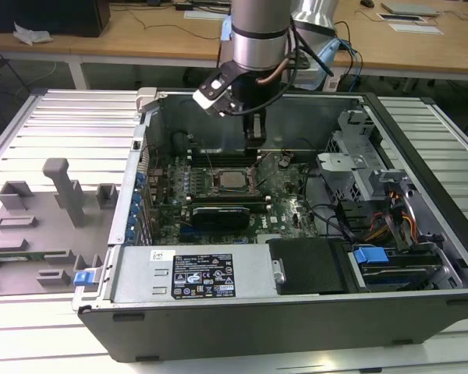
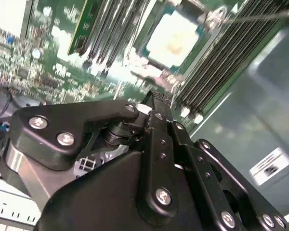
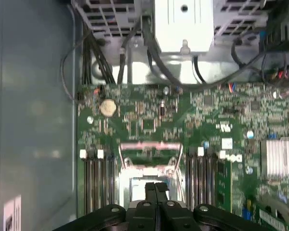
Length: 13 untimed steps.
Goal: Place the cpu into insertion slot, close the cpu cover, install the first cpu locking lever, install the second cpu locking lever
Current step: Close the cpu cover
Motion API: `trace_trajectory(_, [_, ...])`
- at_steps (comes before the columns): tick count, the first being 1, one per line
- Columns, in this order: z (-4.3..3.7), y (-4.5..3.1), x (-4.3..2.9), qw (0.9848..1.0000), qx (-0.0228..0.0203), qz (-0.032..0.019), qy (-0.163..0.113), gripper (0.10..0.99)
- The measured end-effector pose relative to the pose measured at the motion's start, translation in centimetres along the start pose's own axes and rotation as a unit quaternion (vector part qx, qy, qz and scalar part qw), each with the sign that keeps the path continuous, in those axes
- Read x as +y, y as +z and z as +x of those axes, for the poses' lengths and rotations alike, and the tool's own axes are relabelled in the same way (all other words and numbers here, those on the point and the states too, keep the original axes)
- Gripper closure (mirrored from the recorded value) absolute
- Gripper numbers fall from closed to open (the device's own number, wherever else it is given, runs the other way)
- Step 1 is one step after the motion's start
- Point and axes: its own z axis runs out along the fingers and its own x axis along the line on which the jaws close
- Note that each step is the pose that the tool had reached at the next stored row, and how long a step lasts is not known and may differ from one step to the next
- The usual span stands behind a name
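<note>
From here I see the tool (image 1: 253, 139) hanging inside the open computer case (image 1: 218, 319), above the back part of the green circuit board (image 1: 285, 199). In the first wrist view its fingertips (image 3: 151, 188) are pressed together with nothing between them, so it is clenched and empty.

The cpu (image 1: 234, 181) lies flat in the insertion slot (image 1: 213, 181), silvery face up, near the middle of the board. It is clear of the tool, which sits just behind and above it. The second wrist view shows its pale top (image 2: 176, 38) between the banks of long memory slots (image 2: 216, 62). I cannot tell whether the cpu cover is folded down.

The case also holds a black box (image 1: 308, 265) at the front and bundled cables (image 1: 394, 214) on the exterior view's right. It stands on the slatted metal surface (image 1: 444, 140).
</note>
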Motion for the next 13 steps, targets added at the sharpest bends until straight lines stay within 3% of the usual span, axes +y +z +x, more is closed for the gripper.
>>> trace_trajectory(1, [0.02,0.07,1.27,1.0,0.0001,0.0,0.0,0.98])
trace_trajectory(4, [0.05,0.18,3.07,1.0,0.0001,0.0002,0.0,0.98])
trace_trajectory(5, [0.06,0.22,3.99,1.0,0.0001,0.0003,0.0,0.98])
trace_trajectory(8, [0.07,0.34,4.95,1.0,-0.0001,0.0005,0.0,0.98])
trace_trajectory(10, [0.06,0.53,5.1,1.0,-0.0006,0.0013,0.0,0.98])
trace_trajectory(13, [0.05,1.54,5.32,1.0,-0.0015,0.0034,0.0,0.98])
